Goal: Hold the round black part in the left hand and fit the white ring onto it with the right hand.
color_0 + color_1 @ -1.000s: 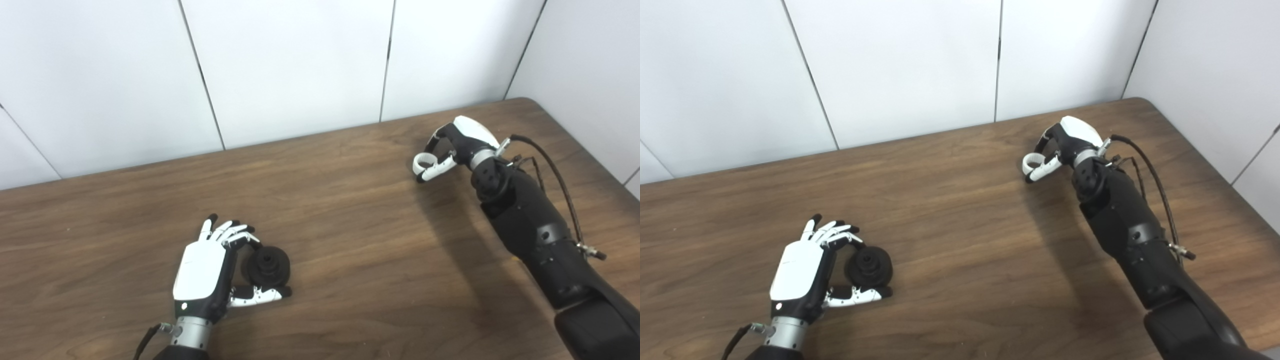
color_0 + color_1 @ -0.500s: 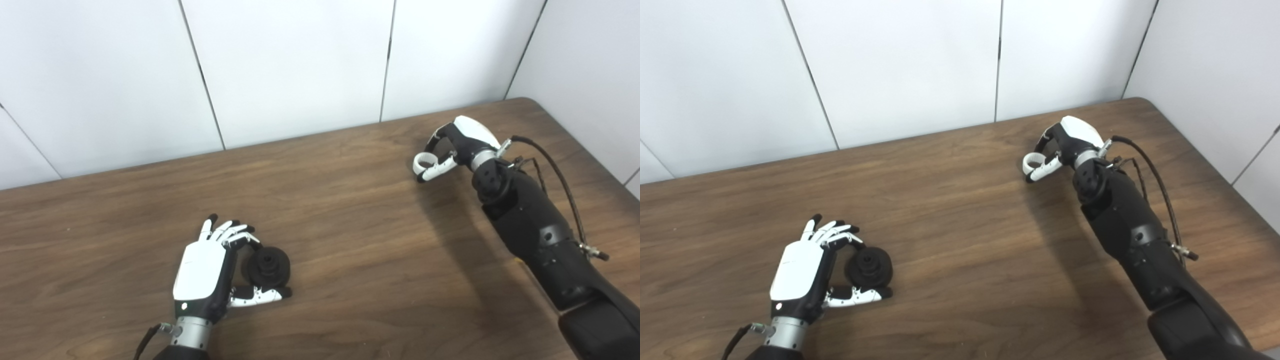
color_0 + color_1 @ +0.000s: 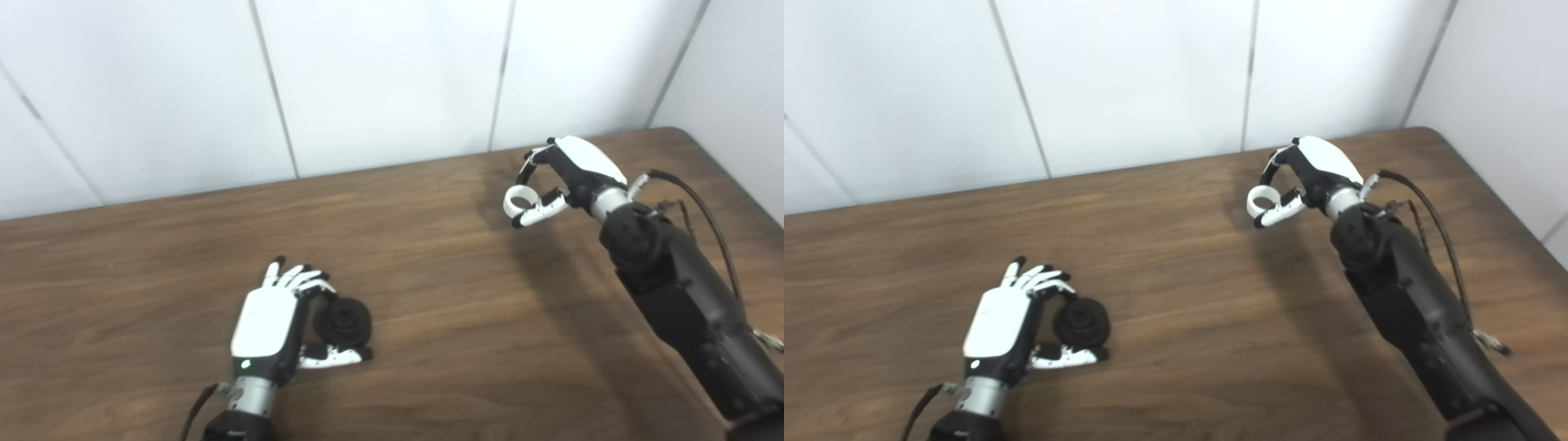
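Left eye view: left hand (image 3: 269,334) fingers gripping round black part (image 3: 346,321) on table (image 3: 429,294); right hand (image 3: 566,174) pinching white ring (image 3: 517,200), well apart.

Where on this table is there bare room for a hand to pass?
Bare wood spans the table between the black part in the left hand and the ring in the right hand. The far-left side is bare too.

Bright even light, soft shadows, slight blur.
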Action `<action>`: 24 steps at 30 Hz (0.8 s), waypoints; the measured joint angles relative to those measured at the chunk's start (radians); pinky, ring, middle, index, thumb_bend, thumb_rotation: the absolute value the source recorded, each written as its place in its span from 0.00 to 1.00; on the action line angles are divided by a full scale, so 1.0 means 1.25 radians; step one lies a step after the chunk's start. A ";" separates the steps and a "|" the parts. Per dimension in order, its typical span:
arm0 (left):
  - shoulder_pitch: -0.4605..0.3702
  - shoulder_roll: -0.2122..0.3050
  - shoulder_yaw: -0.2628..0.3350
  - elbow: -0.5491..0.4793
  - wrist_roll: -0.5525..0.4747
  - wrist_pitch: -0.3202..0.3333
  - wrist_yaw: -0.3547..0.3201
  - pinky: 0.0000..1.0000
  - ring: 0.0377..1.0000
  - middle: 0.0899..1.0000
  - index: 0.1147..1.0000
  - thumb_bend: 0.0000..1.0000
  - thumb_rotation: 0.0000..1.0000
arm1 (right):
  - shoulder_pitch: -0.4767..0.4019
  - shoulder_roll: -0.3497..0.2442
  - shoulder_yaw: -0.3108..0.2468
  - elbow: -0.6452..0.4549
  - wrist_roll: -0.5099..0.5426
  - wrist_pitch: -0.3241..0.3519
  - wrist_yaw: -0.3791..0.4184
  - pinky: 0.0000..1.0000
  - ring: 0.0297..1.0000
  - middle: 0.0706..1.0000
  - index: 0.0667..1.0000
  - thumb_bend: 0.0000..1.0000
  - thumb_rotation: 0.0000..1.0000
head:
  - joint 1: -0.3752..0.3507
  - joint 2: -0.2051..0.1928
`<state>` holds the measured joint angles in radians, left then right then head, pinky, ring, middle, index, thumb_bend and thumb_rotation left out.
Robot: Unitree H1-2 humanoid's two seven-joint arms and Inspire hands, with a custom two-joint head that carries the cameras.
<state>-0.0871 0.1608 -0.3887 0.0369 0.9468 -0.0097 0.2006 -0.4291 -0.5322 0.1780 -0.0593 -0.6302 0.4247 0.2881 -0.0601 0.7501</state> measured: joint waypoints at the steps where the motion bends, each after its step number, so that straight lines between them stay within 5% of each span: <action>1: 0.000 0.000 -0.001 0.000 0.002 0.002 0.000 1.00 0.87 0.75 0.42 0.52 0.06 | 0.007 0.002 0.005 -0.021 0.002 0.000 0.008 1.00 1.00 0.83 0.45 0.52 0.13 | 0.010 0.002; 24: -0.005 -0.003 -0.015 0.002 0.013 0.031 0.011 1.00 0.87 0.75 0.42 0.53 0.06 | 0.077 0.111 0.123 -0.341 -0.038 0.020 0.189 1.00 0.99 0.84 0.45 0.52 0.13 | 0.080 0.037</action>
<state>-0.0934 0.1572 -0.4080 0.0393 0.9633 0.0296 0.2140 -0.3325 -0.3934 0.3316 -0.4853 -0.6782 0.4501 0.5240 0.0399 0.7961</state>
